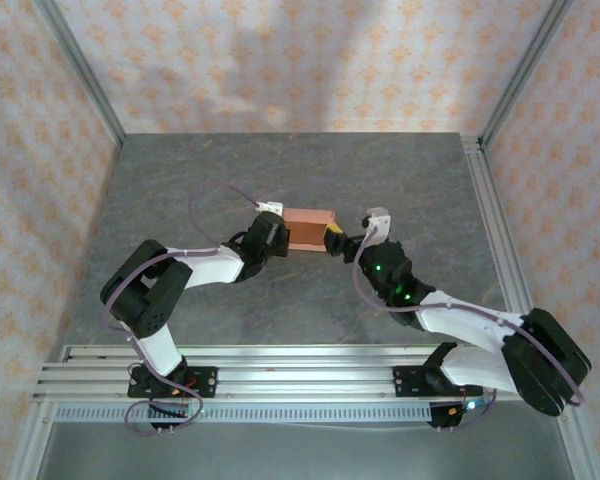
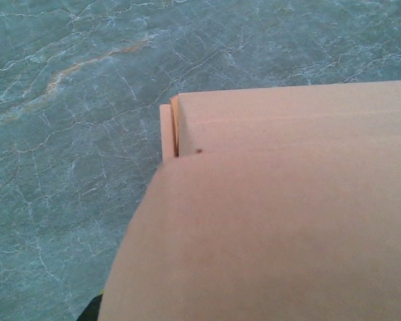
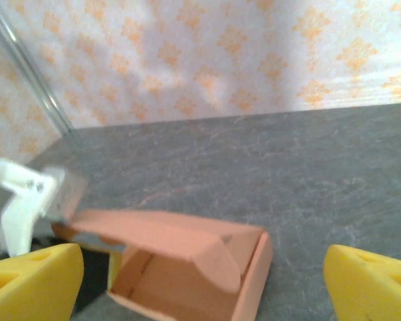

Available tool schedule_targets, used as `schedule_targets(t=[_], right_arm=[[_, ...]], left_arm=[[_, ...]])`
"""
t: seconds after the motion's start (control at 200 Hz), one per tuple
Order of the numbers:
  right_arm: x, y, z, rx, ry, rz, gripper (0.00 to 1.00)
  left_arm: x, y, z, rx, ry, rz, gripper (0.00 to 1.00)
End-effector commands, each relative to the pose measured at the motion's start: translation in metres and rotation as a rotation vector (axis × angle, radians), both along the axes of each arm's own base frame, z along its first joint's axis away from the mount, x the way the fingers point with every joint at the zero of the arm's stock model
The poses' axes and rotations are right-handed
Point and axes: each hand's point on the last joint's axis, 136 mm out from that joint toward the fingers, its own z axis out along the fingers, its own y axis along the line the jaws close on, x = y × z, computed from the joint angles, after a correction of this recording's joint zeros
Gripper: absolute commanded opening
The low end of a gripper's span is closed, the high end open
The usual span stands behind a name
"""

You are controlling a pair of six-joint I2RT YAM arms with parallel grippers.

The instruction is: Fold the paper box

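Paper box (image 1: 308, 228) sat mid-way across the table (image 1: 280, 170), w/ left tool (image 1: 283, 232) hard on its left end & right tool (image 1: 332, 241) just off its right end, so you'd no way in from either side. Table behind it, up to the back wall (image 1: 300, 60), was free; near strip too.

1. Your left arm (image 1: 195, 265) bends its elbow out to the left, and the forearm angles in toward the middle.
2. Your left gripper (image 1: 280, 236) is pinched tight on the paper box (image 1: 310, 228).
3. Your right arm (image 1: 460, 322) stretches in from the right.
4. Your right gripper (image 1: 337, 243) faces the back wall, its yellow fingertips (image 3: 371, 284) spread wide.
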Motion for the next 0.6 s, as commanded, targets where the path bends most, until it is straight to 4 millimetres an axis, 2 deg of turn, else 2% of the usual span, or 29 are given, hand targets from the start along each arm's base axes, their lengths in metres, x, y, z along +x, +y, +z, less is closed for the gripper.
schedule_targets(t=[0.0,0.07,0.085,0.215,0.275,0.295,0.35,0.37,0.415,0.435,0.48,0.5,0.561,0.596], right_arm=[[0.015,-0.019,0.011,-0.009,0.133,-0.153,0.87],[0.026,-0.018,0.022,0.018,0.191,-0.184,0.84],[0.029,-0.016,0.015,0.006,0.221,-0.190,0.83],[0.048,-0.009,0.013,0.044,0.339,-0.235,0.81],[0.056,-0.005,0.004,0.037,0.389,-0.231,0.81],[0.058,-0.003,0.001,0.032,0.399,-0.227,0.81],[0.064,-0.001,-0.009,0.015,0.428,-0.227,0.81],[0.066,0.000,-0.013,0.014,0.441,-0.224,0.81],[0.071,0.002,-0.021,0.014,0.469,-0.223,0.81],[0.072,0.003,-0.024,0.016,0.479,-0.218,0.82],[0.075,0.008,-0.031,0.019,0.502,-0.205,0.82],[0.076,0.010,-0.034,0.018,0.512,-0.199,0.82],[0.078,0.021,-0.043,0.018,0.544,-0.161,0.82],[0.078,0.027,-0.048,0.020,0.567,-0.138,0.83]], left_arm=[[-0.014,0.007,-0.009,0.064,0.044,-0.010,0.06],[-0.014,0.006,-0.006,0.060,0.042,-0.016,0.13],[-0.014,0.006,-0.006,0.059,0.041,-0.016,0.15],[-0.017,0.002,0.000,0.038,0.038,-0.038,0.38],[-0.020,0.002,0.002,0.021,0.037,-0.040,0.46],[-0.022,0.003,0.002,0.015,0.034,-0.037,0.53],[-0.027,0.004,0.005,-0.007,0.023,-0.036,0.57],[-0.029,0.005,0.005,-0.013,0.020,-0.036,0.67],[-0.035,0.008,0.006,-0.024,0.019,-0.033,0.71],[-0.038,0.010,0.007,-0.028,0.018,-0.030,0.79],[-0.046,0.013,0.008,-0.041,0.014,-0.033,0.83],[-0.048,0.015,0.009,-0.046,0.010,-0.032,0.89],[-0.058,0.018,0.013,-0.058,0.003,-0.046,0.93],[-0.064,0.021,0.014,-0.058,0.009,-0.052,0.99]])
